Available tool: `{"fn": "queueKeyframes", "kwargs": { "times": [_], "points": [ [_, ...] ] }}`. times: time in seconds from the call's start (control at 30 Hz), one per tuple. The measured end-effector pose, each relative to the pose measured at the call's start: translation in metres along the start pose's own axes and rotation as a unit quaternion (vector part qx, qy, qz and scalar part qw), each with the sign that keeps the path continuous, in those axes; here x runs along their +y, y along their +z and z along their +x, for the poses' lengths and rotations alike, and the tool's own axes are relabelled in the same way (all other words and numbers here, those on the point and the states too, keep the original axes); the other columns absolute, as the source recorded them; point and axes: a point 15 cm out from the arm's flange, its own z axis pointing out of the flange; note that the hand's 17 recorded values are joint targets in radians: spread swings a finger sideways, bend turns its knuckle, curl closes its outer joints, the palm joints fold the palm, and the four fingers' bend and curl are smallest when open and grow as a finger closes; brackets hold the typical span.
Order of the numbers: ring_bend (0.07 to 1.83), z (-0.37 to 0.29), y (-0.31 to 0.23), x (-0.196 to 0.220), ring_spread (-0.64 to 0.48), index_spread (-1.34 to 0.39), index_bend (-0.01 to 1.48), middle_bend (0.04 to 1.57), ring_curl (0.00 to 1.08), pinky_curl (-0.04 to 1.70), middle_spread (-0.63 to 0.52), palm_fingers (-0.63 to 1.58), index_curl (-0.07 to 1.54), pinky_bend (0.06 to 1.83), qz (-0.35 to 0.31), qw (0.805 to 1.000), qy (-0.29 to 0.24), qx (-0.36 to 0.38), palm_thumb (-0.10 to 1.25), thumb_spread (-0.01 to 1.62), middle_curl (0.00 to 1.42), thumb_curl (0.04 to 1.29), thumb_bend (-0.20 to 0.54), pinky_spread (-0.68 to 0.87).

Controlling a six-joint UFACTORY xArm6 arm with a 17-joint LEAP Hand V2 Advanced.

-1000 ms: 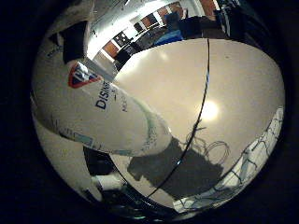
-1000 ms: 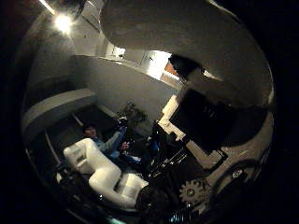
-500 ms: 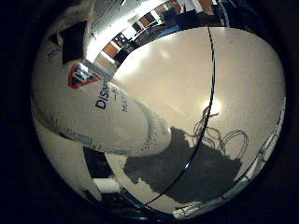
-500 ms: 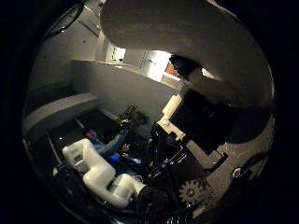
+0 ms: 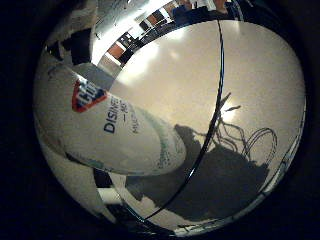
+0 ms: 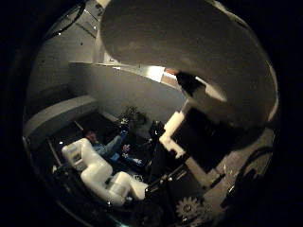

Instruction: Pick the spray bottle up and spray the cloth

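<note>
Spray bottle (image 5: 107, 132) remains clenched in hand (image 6: 189, 137); table (image 5: 200, 80) recedes, seam swinging toward 1 o'clock. Lift proceeding.

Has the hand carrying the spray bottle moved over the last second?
Yes. The spray bottle stays fixed against the palm, while the table seam and table shadow shift, so the hand has moved over the table.

spray bottle (image 5: 107, 131) | label: red shield emblem; blue print "DISINFE…", cut off | smaller lines unreadable
</note>
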Motion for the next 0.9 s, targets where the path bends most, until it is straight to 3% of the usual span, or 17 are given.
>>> {"fn": "queueKeyframes", "kwargs": {
  "times": [0.13,0.2,0.3,0.37,0.57,0.9],
  "points": [
    [1.28,0.004,-0.007,0.004,-0.24,-0.38,0.23,0.87,0.52,0.82,-0.19,0.48,0.62,1.08,-0.014,1.000,-0.012,0.010,0.82,0.91,0.59,0.61,-0.028,-0.41],
    [1.18,0.007,-0.012,0.004,-0.23,-0.39,0.28,0.75,0.49,0.80,-0.17,0.25,0.62,0.96,-0.016,1.000,-0.016,0.015,0.79,0.95,0.56,0.57,-0.032,-0.33],
    [1.06,0.011,-0.020,0.002,-0.18,-0.38,0.30,0.64,0.44,0.74,-0.14,0.13,0.58,0.84,-0.015,1.000,-0.017,0.020,0.76,0.98,0.51,0.52,-0.032,-0.12],
    [0.99,0.010,-0.026,0.000,-0.15,-0.37,0.29,0.59,0.41,0.71,-0.12,0.13,0.55,0.79,-0.013,1.000,-0.018,0.019,0.74,0.99,0.48,0.50,-0.030,0.02],
    [0.90,0.018,-0.061,-0.005,-0.11,-0.34,0.24,0.51,0.37,0.61,-0.08,0.18,0.48,0.67,-0.005,0.999,-0.024,0.038,0.74,0.99,0.44,0.45,-0.026,0.26],
    [0.80,0.034,-0.126,0.008,-0.11,-0.31,0.18,0.43,0.33,0.50,-0.07,0.26,0.43,0.60,0.016,0.996,-0.019,0.081,0.73,0.99,0.42,0.43,-0.025,0.34]
  ]
}}
